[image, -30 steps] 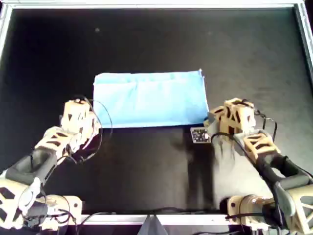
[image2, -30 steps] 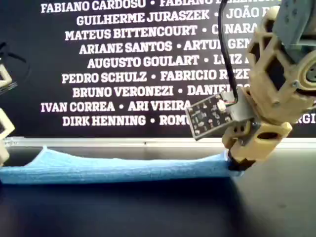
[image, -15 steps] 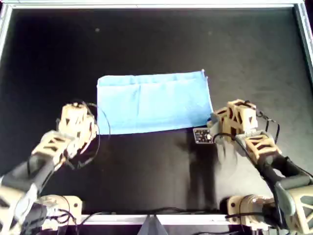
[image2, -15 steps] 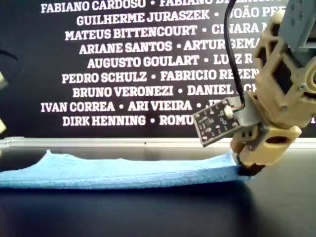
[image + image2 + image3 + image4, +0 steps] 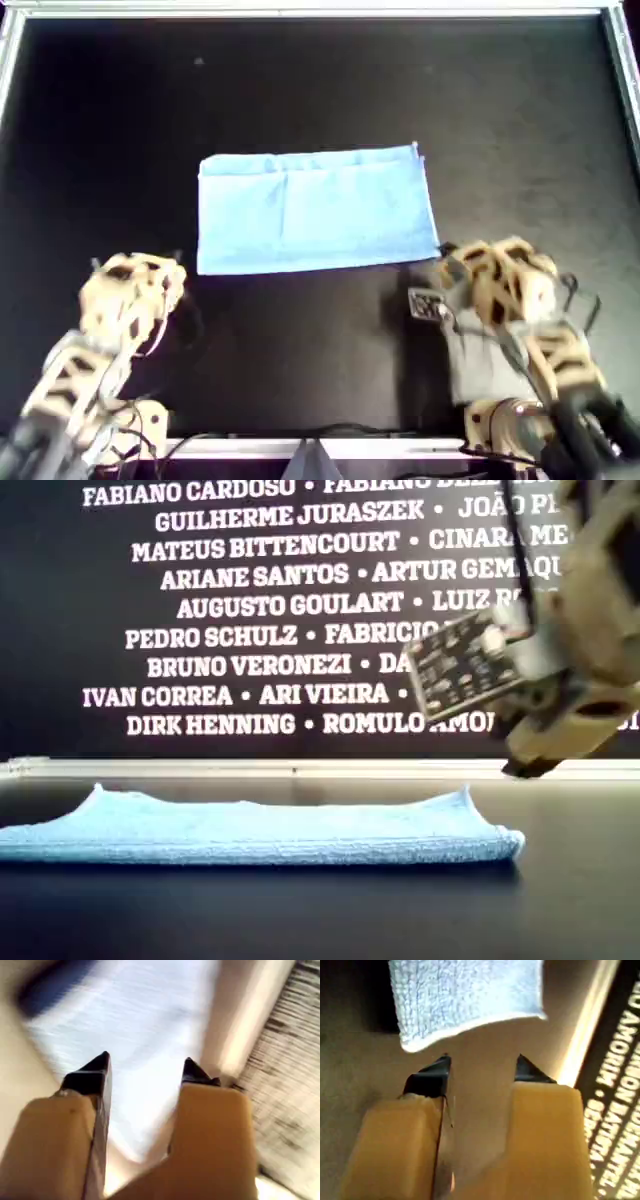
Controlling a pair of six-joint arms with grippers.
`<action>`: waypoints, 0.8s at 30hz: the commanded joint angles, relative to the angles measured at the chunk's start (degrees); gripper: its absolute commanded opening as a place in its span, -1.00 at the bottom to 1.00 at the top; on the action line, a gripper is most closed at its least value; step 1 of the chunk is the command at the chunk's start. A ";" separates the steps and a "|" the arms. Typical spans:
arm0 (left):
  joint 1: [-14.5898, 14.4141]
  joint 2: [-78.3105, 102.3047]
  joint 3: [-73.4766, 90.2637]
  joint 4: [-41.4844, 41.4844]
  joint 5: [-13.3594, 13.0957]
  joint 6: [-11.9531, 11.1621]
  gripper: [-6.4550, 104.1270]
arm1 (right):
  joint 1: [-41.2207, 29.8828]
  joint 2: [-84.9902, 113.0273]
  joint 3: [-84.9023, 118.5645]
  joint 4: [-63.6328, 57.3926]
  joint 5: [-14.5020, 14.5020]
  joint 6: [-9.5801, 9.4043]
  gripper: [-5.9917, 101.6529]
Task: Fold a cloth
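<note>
The light-blue cloth [image 5: 315, 210] lies flat as a folded rectangle in the middle of the black table; in the exterior view the cloth [image 5: 260, 830] is a low flat strip. My right gripper [image 5: 447, 262] is open and empty, just off the cloth's near corner on the overhead view's right, and in the exterior view the right gripper [image 5: 525, 768] is raised above the table. That corner of the cloth [image 5: 465, 995] lies ahead of the right gripper [image 5: 482, 1065]. My left gripper [image 5: 160, 272] is open and empty at the overhead view's lower left, apart from the cloth. The left wrist view is blurred, with the cloth [image 5: 140, 1020] beyond the left gripper [image 5: 145, 1067].
A metal frame [image 5: 320, 10] runs round the black table. A dark banner [image 5: 300, 610] with white names stands behind it in the exterior view. A small circuit board [image 5: 425, 303] sticks out beside the right gripper.
The right gripper let go of the cloth's corner and lifted back from it; the corner dropped flat. The left arm drew back toward the overhead view's lower left.
</note>
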 commanded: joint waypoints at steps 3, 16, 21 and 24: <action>-0.53 16.61 2.90 0.09 -0.18 0.09 0.03 | 0.00 22.59 9.58 -1.67 0.18 -0.35 0.05; -0.53 15.82 4.75 0.00 -0.18 0.09 0.03 | 0.35 42.54 14.59 -1.76 0.09 -0.26 0.07; -0.53 15.82 4.75 0.00 -0.18 0.09 0.03 | 0.88 37.62 14.59 -1.58 0.18 -0.35 0.07; -0.53 15.82 4.75 0.00 -0.18 0.09 0.03 | 1.14 28.04 14.15 -1.67 0.00 -0.44 0.07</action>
